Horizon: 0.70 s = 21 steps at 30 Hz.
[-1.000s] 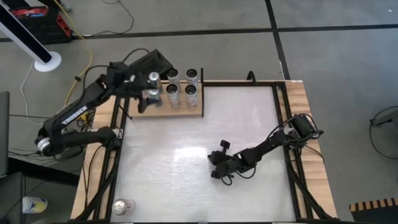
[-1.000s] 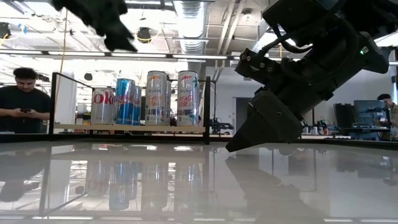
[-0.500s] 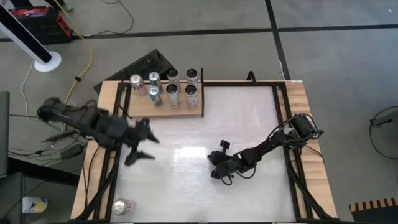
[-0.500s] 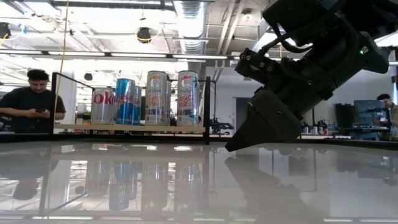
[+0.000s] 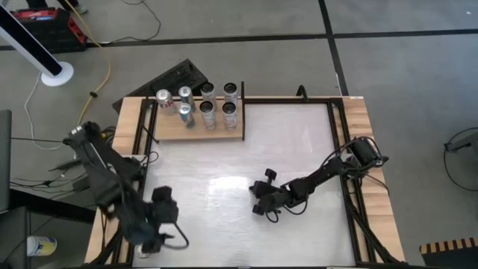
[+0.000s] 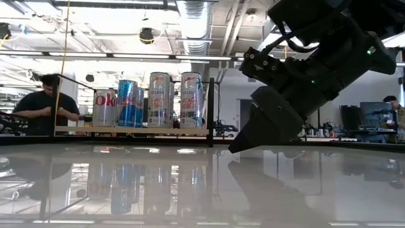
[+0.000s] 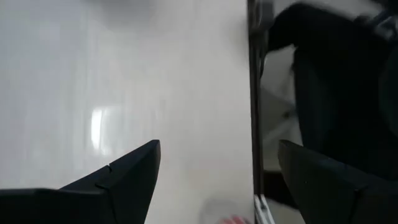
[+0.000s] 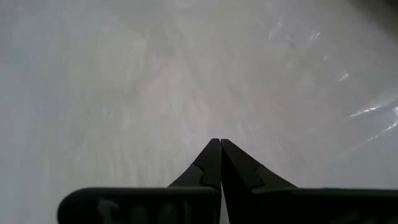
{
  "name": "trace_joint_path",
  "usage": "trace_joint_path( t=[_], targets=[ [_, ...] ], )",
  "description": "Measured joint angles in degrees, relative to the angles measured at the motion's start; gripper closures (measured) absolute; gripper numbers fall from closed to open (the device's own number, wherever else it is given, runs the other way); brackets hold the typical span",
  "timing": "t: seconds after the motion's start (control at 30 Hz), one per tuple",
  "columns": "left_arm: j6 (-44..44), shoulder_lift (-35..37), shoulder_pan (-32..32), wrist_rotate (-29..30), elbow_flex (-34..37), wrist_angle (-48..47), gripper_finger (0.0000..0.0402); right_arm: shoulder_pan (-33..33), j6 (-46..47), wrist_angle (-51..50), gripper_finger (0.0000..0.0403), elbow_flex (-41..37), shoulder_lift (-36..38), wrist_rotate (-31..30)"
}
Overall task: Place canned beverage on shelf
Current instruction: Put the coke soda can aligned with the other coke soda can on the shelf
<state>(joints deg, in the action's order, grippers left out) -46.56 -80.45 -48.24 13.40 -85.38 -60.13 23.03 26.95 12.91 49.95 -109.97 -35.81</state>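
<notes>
A person (image 6: 44,104) stands behind the white table (image 5: 299,149).

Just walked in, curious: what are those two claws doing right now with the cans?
Left claw open, empty, at the table's near-left corner. Right claw shut, idle mid-table. Seven cans standing on the shelf. Nothing blocking.

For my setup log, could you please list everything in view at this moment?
cans: seven, silver tops, upright on the shelf.
shelf: one, pale wood, table's far left corner.
loose can: one, pale, near left corner, mostly under the left arm.
table: one, glossy white.
person: one, dark top, behind the table.
left tool: open, empty, over the loose can.
right tool: shut, empty, mid-table.
</notes>
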Motion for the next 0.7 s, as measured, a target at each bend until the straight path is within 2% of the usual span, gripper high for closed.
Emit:
trace_joint_path(
  t=[0.17, 0.27, 0.6, 0.7],
  targets=[
    [-10.2, -7.3, -4.2, -6.8, -1.8, -4.5, 0.0095, 1.2, 0.0, 0.0, 0.0376, 0.0, 0.0, 0.0],
    [-13.3, -10.2, -6.2, -10.0, -1.9, -5.5, 0.0095, 1.4, 0.1, 0.1, 0.0376, 0.0, 0.0, 0.0],
    [-23.5, -12.5, -13.3, -9.4, -1.6, -9.4, 0.0095, 2.8, 2.2, 0.1, 0.0376, 0.0, 0.0, 0.0],
    [-27.7, -12.5, -16.1, -7.3, -1.6, -9.4, 0.0095, 2.9, 2.2, 0.2, 0.0376, 0.0, 0.0, 0.0]
  ],
)
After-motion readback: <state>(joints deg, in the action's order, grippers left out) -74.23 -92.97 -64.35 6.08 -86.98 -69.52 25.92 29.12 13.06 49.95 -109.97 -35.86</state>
